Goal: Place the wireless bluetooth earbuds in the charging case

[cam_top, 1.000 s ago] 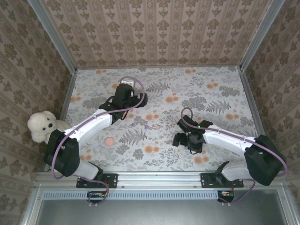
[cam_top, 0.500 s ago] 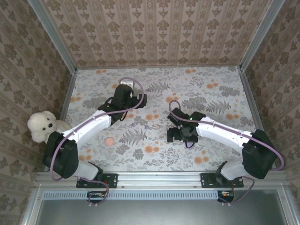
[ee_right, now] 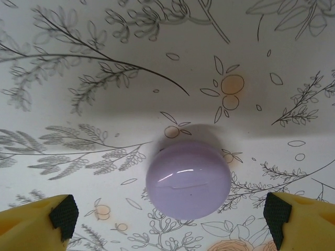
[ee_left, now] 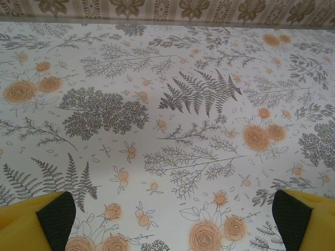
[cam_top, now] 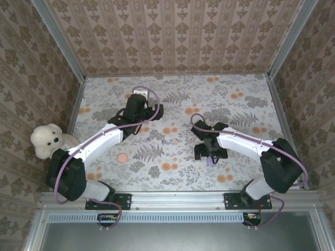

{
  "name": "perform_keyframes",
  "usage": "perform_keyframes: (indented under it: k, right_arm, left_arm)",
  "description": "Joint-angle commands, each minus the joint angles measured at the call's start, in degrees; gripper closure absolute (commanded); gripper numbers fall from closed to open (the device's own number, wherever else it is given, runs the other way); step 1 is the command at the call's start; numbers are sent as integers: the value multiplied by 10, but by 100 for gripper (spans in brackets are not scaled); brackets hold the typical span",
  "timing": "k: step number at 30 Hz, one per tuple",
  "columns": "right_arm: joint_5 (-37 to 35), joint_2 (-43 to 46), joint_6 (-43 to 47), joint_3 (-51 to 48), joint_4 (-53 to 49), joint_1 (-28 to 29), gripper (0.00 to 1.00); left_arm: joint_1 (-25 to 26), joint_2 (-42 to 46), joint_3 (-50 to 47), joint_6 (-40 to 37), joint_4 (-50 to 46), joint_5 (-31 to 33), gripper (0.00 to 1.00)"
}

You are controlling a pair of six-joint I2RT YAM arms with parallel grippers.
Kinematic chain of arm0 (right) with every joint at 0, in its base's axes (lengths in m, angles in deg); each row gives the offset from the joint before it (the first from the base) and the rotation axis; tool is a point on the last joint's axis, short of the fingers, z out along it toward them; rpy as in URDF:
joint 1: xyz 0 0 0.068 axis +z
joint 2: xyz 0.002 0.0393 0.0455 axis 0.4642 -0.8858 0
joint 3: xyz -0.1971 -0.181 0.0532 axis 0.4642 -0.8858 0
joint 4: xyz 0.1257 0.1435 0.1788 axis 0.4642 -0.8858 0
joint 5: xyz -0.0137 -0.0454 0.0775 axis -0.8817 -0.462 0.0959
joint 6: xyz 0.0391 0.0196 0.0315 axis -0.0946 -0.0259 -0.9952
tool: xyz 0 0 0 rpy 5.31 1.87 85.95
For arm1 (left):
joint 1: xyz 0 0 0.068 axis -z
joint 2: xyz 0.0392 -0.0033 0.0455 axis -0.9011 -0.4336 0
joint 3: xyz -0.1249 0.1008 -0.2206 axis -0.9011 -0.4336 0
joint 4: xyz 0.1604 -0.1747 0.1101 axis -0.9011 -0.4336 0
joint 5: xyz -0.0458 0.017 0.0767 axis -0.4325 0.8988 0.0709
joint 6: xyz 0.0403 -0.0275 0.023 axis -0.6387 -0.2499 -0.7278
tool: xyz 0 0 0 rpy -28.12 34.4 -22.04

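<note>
- Lilac charging case (ee_right: 188, 179) lying on the floral bench (cam_top: 235, 99), right of centre and toward the near edge, lid shut, glossy and rounded.
- From above, same case (cam_top: 211, 160) peeking out just under the head of the right arm (cam_top: 246, 146), mostly covered by it.
- Right jaws spread wide over the case, clamped on nothing.
- In the right wrist view, yellow fingers with black pads (ee_right: 64, 215) at the two lower corners, case lying in line between them, touching neither, soft shadow just beyond it on the cloth.
- Right arm bent inward from its base at the near right, wrist pointed down at the bench.
- Left jaws likewise wide apart, nothing between them.
- In the left wrist view, black pads (ee_left: 56, 219) at the lower corners on yellow fingers, with printed ferns, grey foliage and orange roses of the bench cloth ahead, up to the wallpapered back wall (ee_left: 167, 9).
- Left arm (cam_top: 104, 138) stretched diagonally from the near left toward the far middle of the bench, well apart from the case.
- Small pink round spot (cam_top: 122, 157) on the cloth near the left arm's forearm; too small to tell whether a loose thing or part of the print.
- White plush bear (cam_top: 47, 140) sitting at the left, outside the bench's side rail, against the wallpaper.
- Purple cables looping along both arms.
</note>
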Motion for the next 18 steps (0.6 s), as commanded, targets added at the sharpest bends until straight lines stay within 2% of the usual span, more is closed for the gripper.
perform_keyframes:
  k: [1, 18]
  right_arm:
    - [-4, -13, -10, -21, 10, -2, 6]
    - [15, -24, -3, -52, 60, -30, 16]
  left_arm:
    - [2, 14, 0, 0, -5, -1, 0]
    - [3, 8, 5, 3, -7, -4, 0]
